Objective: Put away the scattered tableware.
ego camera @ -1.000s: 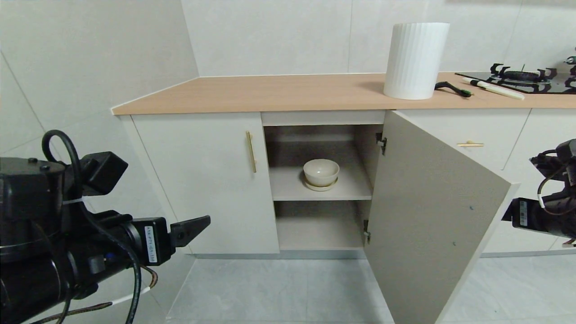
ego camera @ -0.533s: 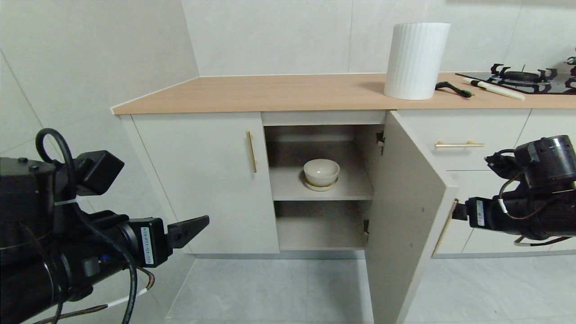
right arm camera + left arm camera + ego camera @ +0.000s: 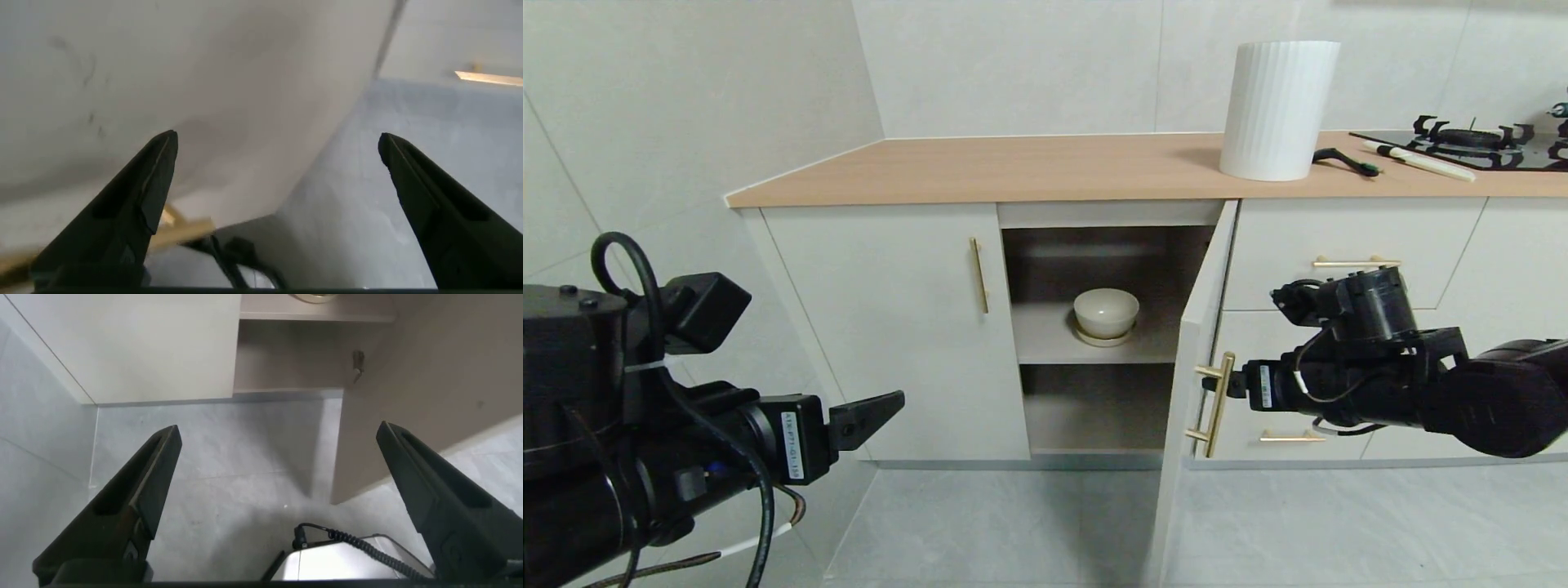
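A cream bowl (image 3: 1105,311) sits on a small plate (image 3: 1104,337) on the upper shelf of the open cabinet (image 3: 1094,347). The cabinet door (image 3: 1191,384) stands about half shut, its gold handle (image 3: 1215,404) facing right. My right gripper (image 3: 1230,385) is at the door's outer face beside that handle; in the right wrist view the right gripper (image 3: 278,151) is open, with the door panel (image 3: 204,90) close in front. My left gripper (image 3: 882,408) hangs low at the left, away from the cabinet; in the left wrist view the left gripper (image 3: 278,441) is open over the floor.
On the wooden counter (image 3: 1013,167) stand a tall white ribbed container (image 3: 1278,110), a black-handled brush (image 3: 1343,161) and a white utensil (image 3: 1417,160) by the gas stove (image 3: 1470,137). The left cabinet door (image 3: 890,327) is shut. Drawers (image 3: 1356,263) lie behind my right arm.
My right arm has swept left, pushing the cabinet door from wide open to about half shut. The left arm has stayed put.
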Robot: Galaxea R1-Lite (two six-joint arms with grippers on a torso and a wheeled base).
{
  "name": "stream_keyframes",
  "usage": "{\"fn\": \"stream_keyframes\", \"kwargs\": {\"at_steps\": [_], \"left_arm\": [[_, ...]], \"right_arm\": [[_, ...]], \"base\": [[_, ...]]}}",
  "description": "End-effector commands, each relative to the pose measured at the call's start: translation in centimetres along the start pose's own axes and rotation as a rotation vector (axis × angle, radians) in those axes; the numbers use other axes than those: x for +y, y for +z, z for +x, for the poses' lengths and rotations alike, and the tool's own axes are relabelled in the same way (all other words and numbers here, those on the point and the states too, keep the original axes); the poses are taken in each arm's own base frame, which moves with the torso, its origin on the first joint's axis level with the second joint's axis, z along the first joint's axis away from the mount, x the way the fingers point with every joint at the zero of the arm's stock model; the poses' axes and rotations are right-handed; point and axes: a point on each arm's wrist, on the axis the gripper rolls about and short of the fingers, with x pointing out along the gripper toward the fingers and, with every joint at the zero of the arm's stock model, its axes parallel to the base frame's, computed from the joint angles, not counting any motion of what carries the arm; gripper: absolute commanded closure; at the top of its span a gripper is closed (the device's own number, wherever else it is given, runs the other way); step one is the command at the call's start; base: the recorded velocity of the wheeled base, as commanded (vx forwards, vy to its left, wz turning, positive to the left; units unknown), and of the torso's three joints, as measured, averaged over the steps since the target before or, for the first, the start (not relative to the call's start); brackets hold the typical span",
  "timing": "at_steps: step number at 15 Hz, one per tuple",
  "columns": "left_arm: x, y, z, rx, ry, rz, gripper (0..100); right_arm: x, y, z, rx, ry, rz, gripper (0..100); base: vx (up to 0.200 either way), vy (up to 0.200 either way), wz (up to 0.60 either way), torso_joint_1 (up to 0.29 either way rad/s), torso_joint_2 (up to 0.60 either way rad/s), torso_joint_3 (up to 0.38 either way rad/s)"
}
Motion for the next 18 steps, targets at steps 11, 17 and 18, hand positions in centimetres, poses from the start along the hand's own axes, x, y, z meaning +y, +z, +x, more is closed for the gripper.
{"fn": "stream_keyframes", "kwargs": {"at_steps": [11,17,18], "left_arm": [[-0.3,-0.4,0.3,0.020,-0.002,0.022,0],[-0.2,-0.7,0.5,0.028,0.017,0.045,0],[-0.2,-0.7,0.5,0.028,0.017,0.045,0]], "right_arm": [[1.0,0.4,7.3,-0.016,0.017,0.007,0],[1.8,-0.2,8.2,-0.026,0.038,0.013,0],[2.2,-0.3,8.2,-0.025,0.046,0.024,0]], "base": [[0.018,0.000,0.00,0.001,0.00,0.001],[0.133,0.000,0.00,0.000,0.00,0.001],[0.000,0.000,0.00,0.000,0.00,0.000]]}}
